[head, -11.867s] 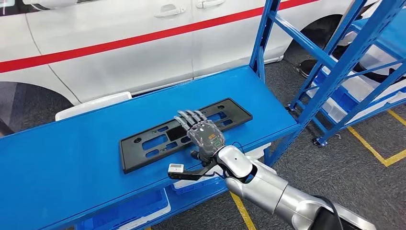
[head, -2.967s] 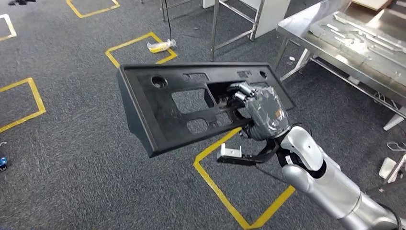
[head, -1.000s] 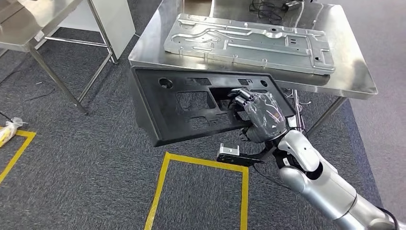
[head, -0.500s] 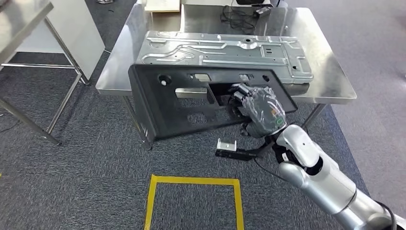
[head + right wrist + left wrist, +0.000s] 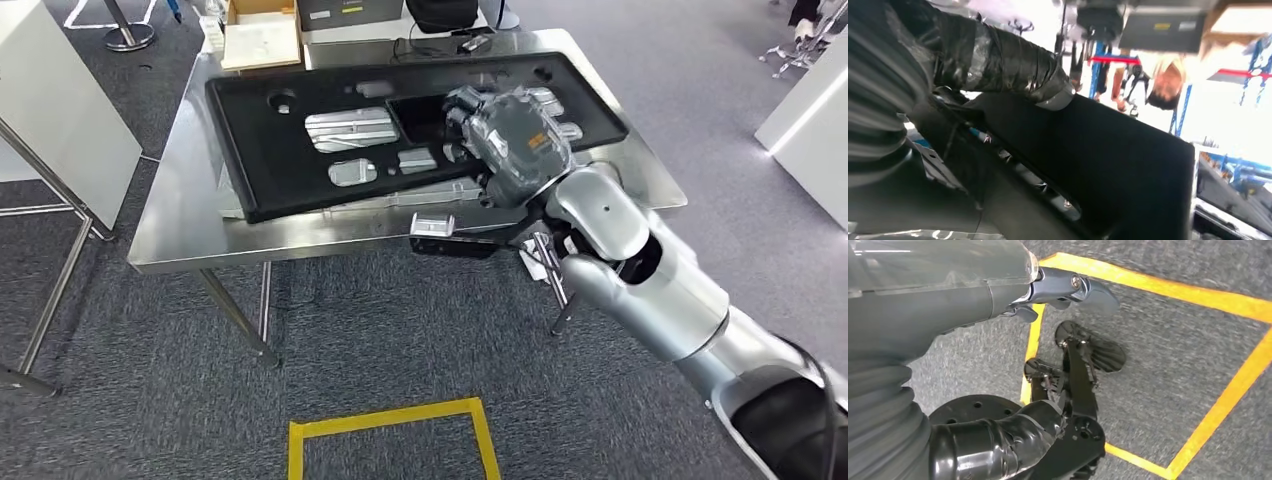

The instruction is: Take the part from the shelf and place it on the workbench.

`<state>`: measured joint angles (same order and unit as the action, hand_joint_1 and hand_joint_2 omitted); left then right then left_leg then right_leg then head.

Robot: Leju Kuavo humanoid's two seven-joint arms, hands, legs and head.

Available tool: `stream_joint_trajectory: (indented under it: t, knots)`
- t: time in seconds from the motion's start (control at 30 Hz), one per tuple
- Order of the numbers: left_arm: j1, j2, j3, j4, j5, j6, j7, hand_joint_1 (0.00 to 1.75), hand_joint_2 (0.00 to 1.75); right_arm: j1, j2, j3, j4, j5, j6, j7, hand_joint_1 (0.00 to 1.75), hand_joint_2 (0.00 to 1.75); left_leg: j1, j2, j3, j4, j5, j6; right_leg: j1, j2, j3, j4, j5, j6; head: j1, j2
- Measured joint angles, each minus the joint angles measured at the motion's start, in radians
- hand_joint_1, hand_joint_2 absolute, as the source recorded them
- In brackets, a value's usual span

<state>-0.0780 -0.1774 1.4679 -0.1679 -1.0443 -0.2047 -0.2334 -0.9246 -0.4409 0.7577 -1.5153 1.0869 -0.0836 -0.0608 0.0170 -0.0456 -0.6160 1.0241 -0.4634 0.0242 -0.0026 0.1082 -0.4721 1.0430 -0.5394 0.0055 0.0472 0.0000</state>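
The part is a long black plastic panel [image 5: 290, 160] with several cut-outs. My right hand [image 5: 510, 140] grips it through a middle cut-out, fingers curled over the edge. The panel lies nearly flat over the steel workbench [image 5: 190, 240], above a silver stamped metal plate [image 5: 345, 125] that shows through the cut-outs. Whether the panel rests on the plate or hovers just above it I cannot tell. In the right wrist view the taped thumb [image 5: 1008, 65] presses on the dark panel [image 5: 1108, 160]. My left hand [image 5: 948, 290] hangs over the floor and holds nothing.
A cardboard box [image 5: 262, 30] and a dark device [image 5: 440, 12] with cables stand at the workbench's far edge. A white panel [image 5: 60, 130] stands to the left and a white unit [image 5: 810, 110] to the right. Yellow floor tape [image 5: 390, 420] lies before the bench. A person [image 5: 1163, 85] stands far off.
The camera has come closer to the workbench. My right hand has raised the panel from a tilt in front of the bench to nearly flat over its top, above the metal plate.
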Motion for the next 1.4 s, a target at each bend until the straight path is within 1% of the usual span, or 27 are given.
stream_joint_trajectory:
  t: [0.07, 0.1, 0.17, 0.2, 0.23, 0.33, 0.37, 0.4, 0.47, 0.53, 0.6, 0.67, 0.73, 0.77, 0.8, 0.87, 0.9, 0.93, 0.97, 1.03, 1.1, 1.17, 1.23, 1.27, 1.3, 1.37, 1.4]
  knots:
    - [-0.001, -0.003, 0.000, 0.000, 0.001, -0.004, -0.001, 0.00, 1.75, -0.043, 0.000, 0.007, 0.020, 0.000, 0.013, 0.008, 1.75, 1.75, -0.001, 0.019, 0.025, -0.001, 0.018, 0.014, -0.001, -0.059, -0.040, 0.083, -0.029, 0.009, 0.000, 0.000]
    - [-0.001, -0.002, 0.000, 0.000, 0.002, -0.005, -0.001, 0.00, 1.75, -0.058, 0.000, 0.010, 0.032, 0.000, 0.019, 0.010, 1.75, 1.75, -0.001, 0.025, 0.034, 0.000, 0.013, 0.017, -0.001, -0.084, -0.079, 0.144, -0.051, 0.014, 0.001, 0.000]
    - [-0.002, -0.002, 0.000, 0.000, 0.003, -0.006, -0.001, 0.00, 1.75, -0.077, 0.000, 0.015, 0.052, 0.000, 0.026, 0.012, 1.75, 1.75, -0.002, 0.034, 0.049, 0.000, -0.003, 0.018, -0.006, -0.101, -0.164, 0.237, -0.095, 0.023, 0.001, 0.000]
    - [-0.002, -0.002, 0.000, 0.000, 0.004, -0.007, -0.001, 0.00, 1.75, -0.083, 0.000, 0.016, 0.061, 0.000, 0.027, 0.013, 1.75, 1.75, -0.002, 0.037, 0.059, 0.000, -0.013, 0.017, -0.008, -0.103, -0.190, 0.242, -0.098, 0.025, 0.001, 0.000]
    - [-0.001, -0.003, 0.000, 0.000, 0.004, -0.007, -0.001, 0.00, 1.75, -0.087, 0.000, 0.017, 0.068, 0.000, 0.028, 0.013, 1.75, 1.75, -0.002, 0.040, 0.070, 0.000, -0.023, 0.015, -0.010, -0.104, -0.199, 0.214, -0.081, 0.024, 0.001, 0.000]
    - [0.002, -0.005, 0.000, 0.000, 0.004, -0.008, -0.001, 0.00, 1.75, -0.100, -0.002, 0.019, 0.083, 0.000, 0.028, 0.013, 1.75, 1.75, -0.002, 0.046, 0.107, -0.004, -0.053, 0.006, -0.005, -0.113, -0.180, 0.047, 0.069, 0.013, 0.001, 0.000]
    - [0.001, -0.006, 0.000, 0.000, 0.005, -0.009, -0.001, 0.00, 1.75, -0.104, -0.003, 0.020, 0.087, 0.000, 0.028, 0.013, 1.75, 1.75, -0.002, 0.047, 0.116, -0.008, -0.060, 0.001, -0.001, -0.117, -0.174, 0.014, 0.103, 0.006, 0.001, 0.000]
    - [0.000, -0.006, 0.000, 0.000, 0.005, -0.009, -0.001, 0.00, 1.75, -0.106, -0.004, 0.021, 0.091, 0.000, 0.029, 0.014, 1.75, 1.75, -0.002, 0.047, 0.125, -0.012, -0.064, -0.005, 0.004, -0.118, -0.171, 0.000, 0.119, 0.000, 0.001, 0.000]
    - [-0.003, -0.006, 0.000, 0.000, 0.006, -0.009, 0.000, 0.00, 1.75, -0.113, -0.006, 0.023, 0.098, 0.001, 0.032, 0.017, 1.75, 1.75, -0.004, 0.049, 0.131, -0.007, -0.060, -0.017, 0.004, -0.114, -0.154, -0.015, 0.109, -0.015, 0.002, 0.000]
    - [-0.004, -0.005, 0.000, 0.000, 0.008, -0.010, 0.001, 0.00, 1.75, -0.121, -0.006, 0.025, 0.108, 0.000, 0.036, 0.018, 1.75, 1.75, -0.004, 0.049, 0.098, 0.060, -0.040, -0.024, 0.000, -0.110, -0.127, -0.030, 0.099, -0.029, 0.002, 0.000]
    - [-0.005, -0.004, 0.000, 0.000, 0.009, -0.010, 0.002, 0.00, 1.75, -0.128, -0.006, 0.028, 0.123, -0.004, 0.036, 0.013, 1.75, 1.75, -0.004, 0.048, 0.015, 0.184, -0.047, -0.025, 0.000, -0.109, -0.096, -0.041, 0.083, -0.040, 0.002, 0.000]
    - [-0.004, -0.004, 0.000, 0.000, 0.010, -0.010, 0.005, 0.00, 1.75, -0.130, -0.005, 0.033, 0.141, -0.007, 0.035, 0.007, 1.75, 1.75, -0.004, 0.048, -0.073, 0.272, -0.106, -0.028, 0.001, -0.105, -0.063, -0.048, 0.059, -0.043, 0.002, 0.000]
    - [-0.001, -0.004, 0.000, 0.000, 0.011, -0.008, 0.006, 0.00, 1.75, -0.130, -0.002, 0.041, 0.156, -0.008, 0.035, 0.003, 1.75, 1.75, -0.005, 0.048, -0.122, 0.263, -0.154, -0.026, 0.005, -0.098, -0.023, -0.052, 0.030, -0.043, 0.002, 0.000]
    - [0.001, -0.004, 0.000, 0.000, 0.012, -0.008, 0.007, 0.00, 1.75, -0.130, 0.000, 0.045, 0.163, -0.009, 0.035, 0.003, 1.75, 1.75, -0.007, 0.047, -0.130, 0.223, -0.145, -0.022, 0.007, -0.096, -0.001, -0.054, 0.013, -0.043, 0.002, 0.000]
    - [0.003, -0.004, 0.000, 0.000, 0.013, -0.007, 0.008, 0.00, 1.75, -0.129, 0.003, 0.050, 0.170, -0.010, 0.035, 0.002, 1.75, 1.75, -0.009, 0.045, -0.133, 0.164, -0.091, -0.014, 0.010, -0.094, 0.019, -0.055, -0.005, -0.042, 0.002, 0.000]
    - [0.008, 0.000, 0.000, 0.000, 0.017, -0.005, 0.011, 0.00, 1.75, -0.125, 0.011, 0.064, 0.187, -0.014, 0.040, -0.002, 1.75, 1.75, -0.019, 0.040, -0.132, 0.048, 0.071, 0.002, 0.015, -0.087, 0.054, -0.052, -0.043, -0.037, 0.002, 0.000]
    - [0.009, 0.001, 0.000, -0.001, 0.019, -0.004, 0.013, 0.00, 1.75, -0.122, 0.018, 0.073, 0.197, -0.017, 0.045, -0.005, 1.75, 1.75, -0.025, 0.038, -0.128, 0.017, 0.128, 0.009, 0.016, -0.083, 0.069, -0.054, -0.061, -0.032, 0.002, 0.000]
    - [0.009, 0.002, 0.000, -0.001, 0.020, -0.002, 0.015, 0.00, 1.75, -0.120, 0.024, 0.082, 0.205, -0.020, 0.049, -0.008, 1.75, 1.75, -0.029, 0.038, -0.122, 0.005, 0.146, 0.014, 0.017, -0.079, 0.084, -0.050, -0.070, -0.026, 0.002, 0.000]
    - [0.005, 0.002, 0.000, -0.001, 0.021, 0.000, 0.016, 0.00, 1.75, -0.118, 0.033, 0.089, 0.212, -0.022, 0.053, -0.009, 1.75, 1.75, -0.030, 0.039, -0.112, 0.009, 0.136, 0.019, 0.016, -0.077, 0.088, -0.041, -0.070, -0.021, 0.002, 0.000]
    - [-0.003, 0.001, 0.000, -0.001, 0.024, 0.002, 0.017, 0.00, 1.75, -0.120, 0.048, 0.100, 0.227, -0.023, 0.057, -0.011, 1.75, 1.75, -0.026, 0.041, -0.092, 0.003, 0.122, 0.030, 0.013, -0.083, 0.056, 0.033, -0.041, -0.014, 0.002, 0.000]
    - [-0.010, 0.000, 0.000, -0.001, 0.029, 0.003, 0.018, 0.00, 1.75, -0.122, 0.074, 0.117, 0.251, -0.026, 0.065, -0.011, 1.75, 1.75, -0.021, 0.042, -0.069, -0.005, 0.105, 0.037, 0.007, -0.093, -0.028, 0.153, -0.034, -0.004, 0.002, 0.000]
    - [-0.013, 0.000, 0.000, -0.001, 0.030, 0.003, 0.020, 0.00, 1.75, -0.116, 0.107, 0.141, 0.284, -0.032, 0.079, -0.011, 1.75, 1.75, -0.018, 0.041, -0.043, -0.008, 0.081, 0.037, 0.000, -0.098, -0.109, 0.233, -0.096, 0.007, 0.002, 0.000]
    - [-0.013, -0.001, 0.000, -0.001, 0.028, 0.003, 0.019, 0.00, 1.75, -0.107, 0.144, 0.161, 0.321, -0.050, 0.090, -0.012, 1.75, 1.75, -0.015, 0.039, -0.012, -0.008, 0.054, 0.032, -0.008, -0.100, -0.160, 0.230, -0.159, 0.015, 0.002, 0.000]
    - [-0.012, -0.003, 0.000, -0.001, 0.026, 0.003, 0.018, 0.00, 1.75, -0.101, 0.162, 0.169, 0.339, -0.065, 0.093, -0.015, 1.75, 1.75, -0.013, 0.037, 0.005, -0.007, 0.040, 0.029, -0.010, -0.102, -0.172, 0.195, -0.154, 0.017, 0.002, 0.000]
    - [-0.011, -0.005, 0.000, -0.001, 0.023, 0.003, 0.018, 0.00, 1.75, -0.094, 0.180, 0.174, 0.357, -0.082, 0.096, -0.020, 1.75, 1.75, -0.011, 0.035, 0.023, -0.007, 0.026, 0.026, -0.011, -0.104, -0.177, 0.142, -0.109, 0.017, 0.002, 0.000]
    - [-0.006, -0.010, 0.000, -0.001, 0.018, 0.002, 0.017, 0.00, 1.75, -0.074, 0.212, 0.185, 0.393, -0.116, 0.098, -0.031, 1.75, 1.75, -0.009, 0.031, 0.049, -0.007, 0.004, 0.018, -0.008, -0.108, -0.180, 0.035, 0.040, 0.011, 0.003, 0.000]
    - [-0.006, -0.011, 0.000, -0.001, 0.017, 0.002, 0.016, 0.00, 1.75, -0.063, 0.228, 0.191, 0.408, -0.128, 0.099, -0.035, 1.75, 1.75, -0.008, 0.029, 0.055, -0.007, -0.004, 0.012, -0.004, -0.109, -0.179, 0.004, 0.096, 0.005, 0.002, 0.000]
